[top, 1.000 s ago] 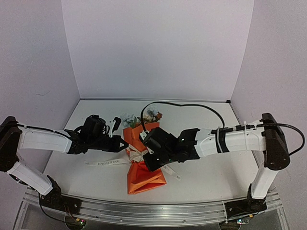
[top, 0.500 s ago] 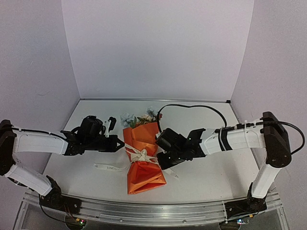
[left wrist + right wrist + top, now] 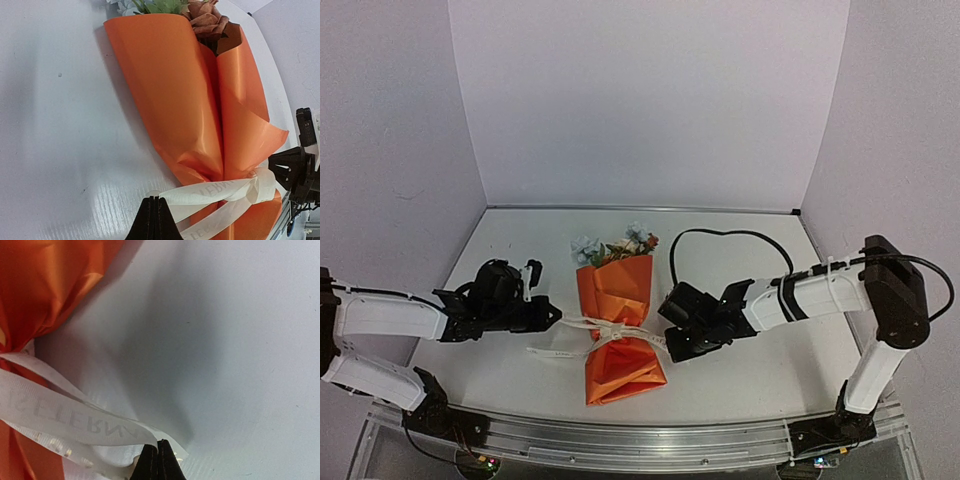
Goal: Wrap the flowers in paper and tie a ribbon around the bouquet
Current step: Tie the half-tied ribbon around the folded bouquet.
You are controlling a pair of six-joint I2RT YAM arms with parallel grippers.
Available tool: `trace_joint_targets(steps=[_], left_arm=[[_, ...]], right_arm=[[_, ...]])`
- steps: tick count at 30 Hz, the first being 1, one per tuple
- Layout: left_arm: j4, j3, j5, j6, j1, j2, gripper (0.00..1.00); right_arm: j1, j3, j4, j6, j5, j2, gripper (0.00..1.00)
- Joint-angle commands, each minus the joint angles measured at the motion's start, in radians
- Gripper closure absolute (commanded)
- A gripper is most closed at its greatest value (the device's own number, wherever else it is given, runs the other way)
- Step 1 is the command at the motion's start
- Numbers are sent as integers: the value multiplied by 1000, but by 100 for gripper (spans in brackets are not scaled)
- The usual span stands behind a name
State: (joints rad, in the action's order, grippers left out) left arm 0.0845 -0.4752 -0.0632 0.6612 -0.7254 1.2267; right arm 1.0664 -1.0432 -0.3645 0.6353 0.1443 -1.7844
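The bouquet [image 3: 620, 365] lies flat at the centre of the table [image 3: 750, 375], between the two grippers, with the flowers [image 3: 620, 243] pointing to the far wall. The orange paper [image 3: 616, 285] forms a cone, pinched at the waist and flaring again toward the near edge. The ribbon [image 3: 612, 329] crosses the waist and is knotted there; one strand runs left and one runs right.

Left gripper [image 3: 557, 314]: just left of the waist, low over the table. Its fingers are pressed together on the left strand, which runs from the tips to the knot. A loose tail lies on the table beside this strand, nearer the front edge.

Right gripper [image 3: 669, 342]: just right of the waist. Its fingers are pressed together on the end of the right strand.

Printed letters show on the ribbon in both wrist views
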Motion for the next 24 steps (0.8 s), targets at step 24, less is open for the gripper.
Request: trace_joint_targets(steps=[24], left_arm=[[-28,59,109,76,94,10,100]], right_arm=[[-45,138,-46,203,186,114,100]])
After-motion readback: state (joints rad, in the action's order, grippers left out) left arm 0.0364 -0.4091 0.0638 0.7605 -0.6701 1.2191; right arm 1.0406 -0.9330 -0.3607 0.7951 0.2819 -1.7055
